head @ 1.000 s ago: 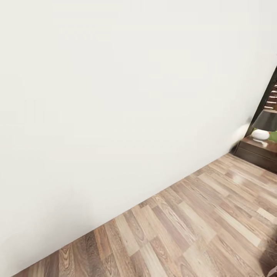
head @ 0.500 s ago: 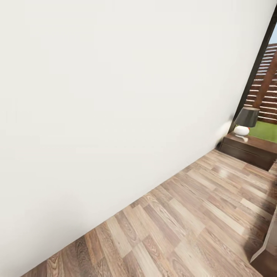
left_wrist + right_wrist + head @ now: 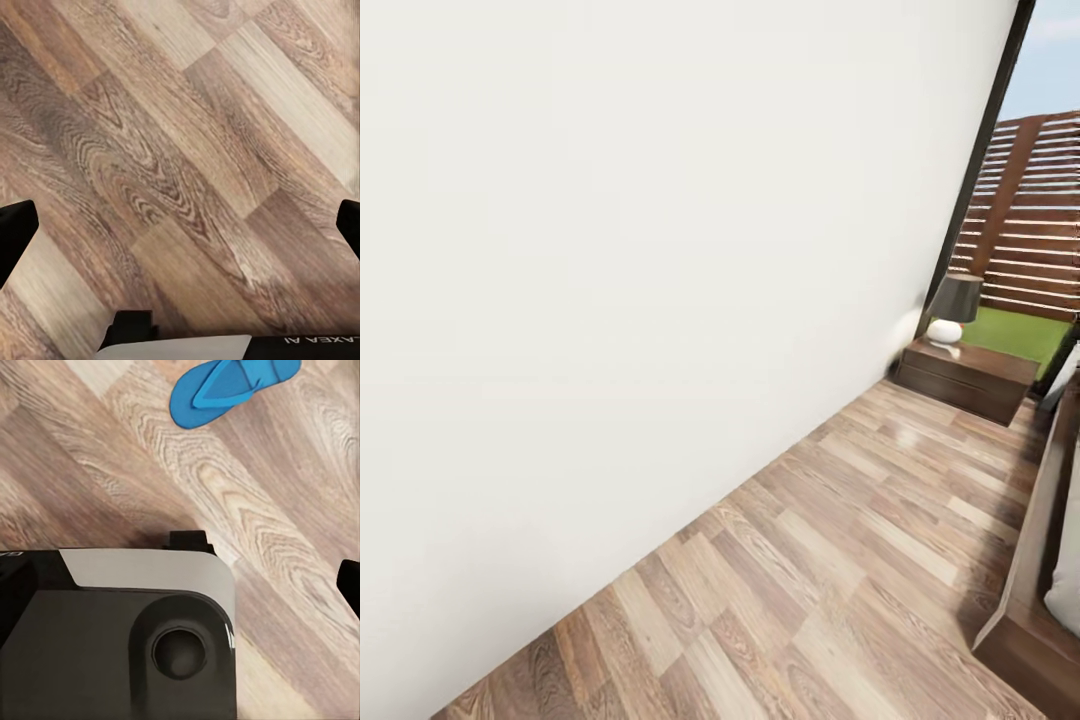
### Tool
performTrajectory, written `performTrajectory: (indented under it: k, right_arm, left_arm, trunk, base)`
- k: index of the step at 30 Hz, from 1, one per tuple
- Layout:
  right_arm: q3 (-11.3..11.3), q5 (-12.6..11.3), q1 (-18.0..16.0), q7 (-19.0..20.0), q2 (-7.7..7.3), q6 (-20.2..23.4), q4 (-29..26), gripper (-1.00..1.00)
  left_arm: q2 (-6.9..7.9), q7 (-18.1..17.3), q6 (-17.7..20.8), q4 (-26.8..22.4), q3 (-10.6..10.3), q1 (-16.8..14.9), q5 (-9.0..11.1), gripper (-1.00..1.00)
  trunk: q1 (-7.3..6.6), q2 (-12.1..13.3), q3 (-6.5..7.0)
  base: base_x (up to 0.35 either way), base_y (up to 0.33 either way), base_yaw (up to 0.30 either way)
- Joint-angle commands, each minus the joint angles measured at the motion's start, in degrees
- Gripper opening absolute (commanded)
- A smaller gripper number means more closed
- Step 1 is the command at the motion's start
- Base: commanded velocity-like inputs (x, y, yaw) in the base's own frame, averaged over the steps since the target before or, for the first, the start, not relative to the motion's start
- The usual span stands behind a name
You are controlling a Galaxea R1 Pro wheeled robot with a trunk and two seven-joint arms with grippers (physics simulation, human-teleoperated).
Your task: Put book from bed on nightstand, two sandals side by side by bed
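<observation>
On floor (image 3: 90, 457): one sandal (image 3: 229, 386); one nightstand (image 3: 965, 378); left jaws apparently apart.

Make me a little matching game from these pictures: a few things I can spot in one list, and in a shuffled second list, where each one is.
Things:
1. lamp
2. sandal
3. nightstand
4. bed

Places:
A. lying flat on the wood floor
B. at the right edge of the head view
C. on top of the nightstand
D. against the white wall, by the window

Pairs: 1-C, 2-A, 3-D, 4-B
</observation>
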Motion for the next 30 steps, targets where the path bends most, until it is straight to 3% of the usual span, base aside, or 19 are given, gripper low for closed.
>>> performTrajectory:
  k: [1, 30]
  right_arm:
    - [-0.15, -0.01, 0.03, 0.02, 0.02, -0.09, -0.07, 1.0]
    - [-0.15, -0.01, -0.02, 0.0, 0.02, -0.12, -0.07, 1.0]
  left_arm:
    - [-0.01, -0.01, -0.12, -0.04, 0.01, 0.01, 0.04, 1.0]
    - [-0.01, -0.01, -0.13, -0.06, 0.01, 0.01, 0.04, 1.0]
  trunk:
    - [0.0, -0.02, -0.04]
    - [0.0, -0.02, -0.04]
  base:
    - [0.0, 0.0, -0.202]
    - [0.0, 0.0, -0.202]
